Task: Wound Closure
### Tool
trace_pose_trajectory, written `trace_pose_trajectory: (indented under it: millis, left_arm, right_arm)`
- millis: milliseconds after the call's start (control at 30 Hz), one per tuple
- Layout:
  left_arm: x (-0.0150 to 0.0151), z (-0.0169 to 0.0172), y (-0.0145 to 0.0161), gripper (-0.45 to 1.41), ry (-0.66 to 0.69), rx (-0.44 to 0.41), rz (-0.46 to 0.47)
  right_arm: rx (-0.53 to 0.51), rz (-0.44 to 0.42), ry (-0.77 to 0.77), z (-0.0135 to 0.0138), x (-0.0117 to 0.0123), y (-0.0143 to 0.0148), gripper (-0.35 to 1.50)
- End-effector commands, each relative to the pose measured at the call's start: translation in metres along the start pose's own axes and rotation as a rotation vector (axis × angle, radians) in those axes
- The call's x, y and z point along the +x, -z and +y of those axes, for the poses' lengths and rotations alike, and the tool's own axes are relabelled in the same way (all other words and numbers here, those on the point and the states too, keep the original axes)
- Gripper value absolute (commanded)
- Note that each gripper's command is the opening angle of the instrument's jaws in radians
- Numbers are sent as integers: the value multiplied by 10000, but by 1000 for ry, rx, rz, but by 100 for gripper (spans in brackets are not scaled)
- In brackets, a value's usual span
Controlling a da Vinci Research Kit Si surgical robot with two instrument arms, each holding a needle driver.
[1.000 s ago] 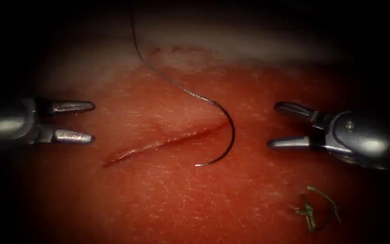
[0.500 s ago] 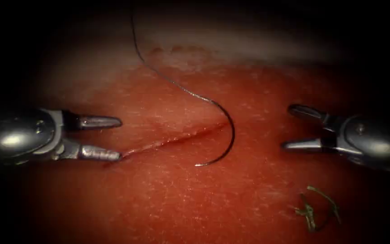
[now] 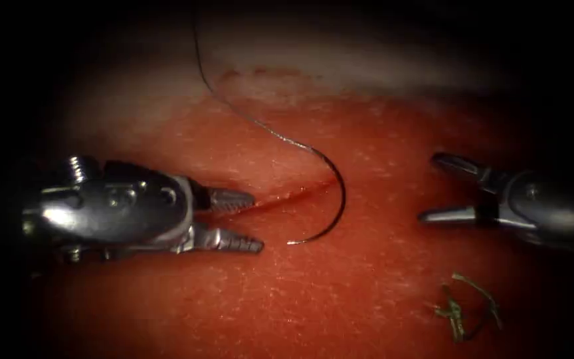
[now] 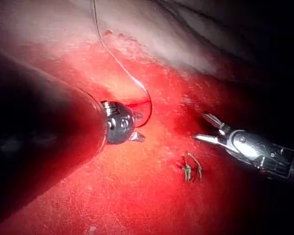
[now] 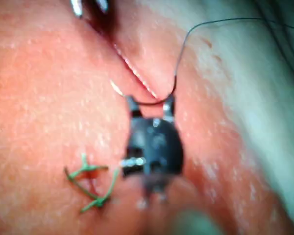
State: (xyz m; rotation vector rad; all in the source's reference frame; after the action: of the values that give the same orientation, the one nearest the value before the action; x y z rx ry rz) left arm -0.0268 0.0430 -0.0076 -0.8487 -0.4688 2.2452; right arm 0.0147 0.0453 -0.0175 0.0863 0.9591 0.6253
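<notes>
Red, wet tissue (image 3: pixel 287 292) is spreading under everything we are seeing, with the cut (image 3: pixel 287 196) running slantwise across its middle. Left of the cut's right end, the left tool (image 3: pixel 247 223) is sitting over the cut's left stretch, having advanced rightward since a second ago, its jaws gaping narrowly and holding nothing. At the cut's right end the curved needle (image 3: pixel 339 199) is lying free on the tissue, its tip just below the cut; we are not seeing it entering the tissue. Its thread (image 3: pixel 247 118) is trailing up and away. Right of the cut, the right tool (image 3: pixel 433 187) is hovering spread wide, empty. Below it, green cut thread ends (image 3: pixel 463 309) are lying.
</notes>
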Motion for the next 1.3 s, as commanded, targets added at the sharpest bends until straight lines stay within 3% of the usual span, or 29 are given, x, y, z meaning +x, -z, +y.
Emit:
trace_pose_trajectory:
  millis: [33, 300, 667, 1033, 1167, 1267, 1300]
  left_arm:
    - [-3, 3, -9, 50, 1, -2, -2]
    - [1, 10, -41, 60, -1, 45, -133]
    - [-18, 8, -104, 62, -18, 57, -158]
    - [-38, -2, -130, 61, -35, 70, -195]
    - [-45, 0, -139, 56, -43, 52, -201]
    - [-49, 2, -141, 33, -30, 37, -217]
    - [-50, 2, -140, 14, -11, 31, -219]
  right_arm:
    - [2, 2, 0, -4, -5, -9, 78]
    - [-2, -9, 4, -3, -8, -11, 76]
    - [-5, -15, 11, -5, -8, -13, 78]
    - [-7, -26, 13, -7, -8, -17, 78]
    - [-7, -32, 20, -8, -8, -18, 80]
    - [-7, -32, 20, -8, -8, -18, 80]
    - [-7, -31, 20, -8, -8, -18, 80]
